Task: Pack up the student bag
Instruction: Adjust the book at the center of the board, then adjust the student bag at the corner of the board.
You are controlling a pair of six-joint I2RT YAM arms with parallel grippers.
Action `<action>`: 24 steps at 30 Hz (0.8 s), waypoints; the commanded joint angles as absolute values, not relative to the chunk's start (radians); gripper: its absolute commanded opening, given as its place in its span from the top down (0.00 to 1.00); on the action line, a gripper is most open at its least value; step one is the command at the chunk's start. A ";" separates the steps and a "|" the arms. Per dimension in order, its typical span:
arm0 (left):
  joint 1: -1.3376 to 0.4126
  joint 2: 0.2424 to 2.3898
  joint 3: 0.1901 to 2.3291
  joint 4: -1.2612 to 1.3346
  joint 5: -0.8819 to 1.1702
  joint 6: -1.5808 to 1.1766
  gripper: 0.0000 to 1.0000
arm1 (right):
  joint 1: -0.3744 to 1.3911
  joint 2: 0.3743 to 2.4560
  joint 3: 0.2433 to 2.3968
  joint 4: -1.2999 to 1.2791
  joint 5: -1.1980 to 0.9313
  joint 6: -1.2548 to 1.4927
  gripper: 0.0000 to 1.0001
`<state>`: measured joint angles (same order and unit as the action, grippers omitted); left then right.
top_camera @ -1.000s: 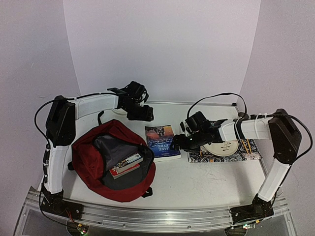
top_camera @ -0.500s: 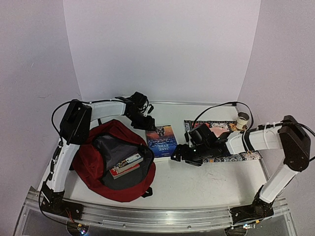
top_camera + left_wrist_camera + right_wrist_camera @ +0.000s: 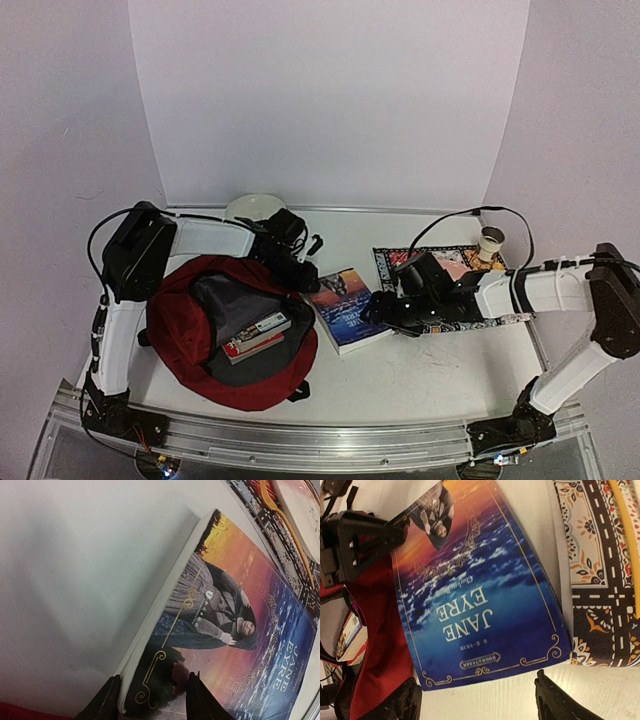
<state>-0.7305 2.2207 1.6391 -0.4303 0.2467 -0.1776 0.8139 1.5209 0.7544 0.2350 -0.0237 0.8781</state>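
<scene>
The student bag (image 3: 190, 335) is a dark red backpack lying open at the left, grey lining up, with a couple of books (image 3: 257, 335) inside. A blue "Jane Eyre" paperback (image 3: 345, 312) lies just right of it, slanted. My left gripper (image 3: 306, 277) sits at the book's far corner by the bag; in the left wrist view the gripper (image 3: 152, 700) stands part-open astride that corner of the book (image 3: 225, 630), one finger against the page edge, one over the cover. My right gripper (image 3: 382, 315) is at the book's right end, and there the gripper (image 3: 480, 705) is wide open with bare table between the fingers, just short of the book (image 3: 480, 600).
A patterned placemat (image 3: 505, 318) lies right of the book under the right arm, with a yellow fork (image 3: 622, 540) on it. A small cup (image 3: 491, 240) stands at its back corner. A white bowl (image 3: 255, 207) sits at the back wall. The bag's red fabric (image 3: 375, 645) touches the book's left side.
My left arm came forward from the back to the book's far corner, its jaws narrowing. My right gripper stayed at the book's right end. The book turned and shifted toward the front.
</scene>
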 commanded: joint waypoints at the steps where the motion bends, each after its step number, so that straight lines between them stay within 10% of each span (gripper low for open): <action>1: -0.790 2.143 1.470 -0.463 0.218 -0.153 0.57 | 0.814 1.480 0.805 0.107 0.056 0.772 0.24; 24: -0.734 1.951 1.186 -0.412 0.042 -0.088 0.55 | 0.894 1.795 0.999 0.044 -0.074 0.661 0.24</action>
<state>-0.7841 1.9549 1.2256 -0.2905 0.1482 -0.1003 0.8374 1.7675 0.9900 0.1050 0.0205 0.6338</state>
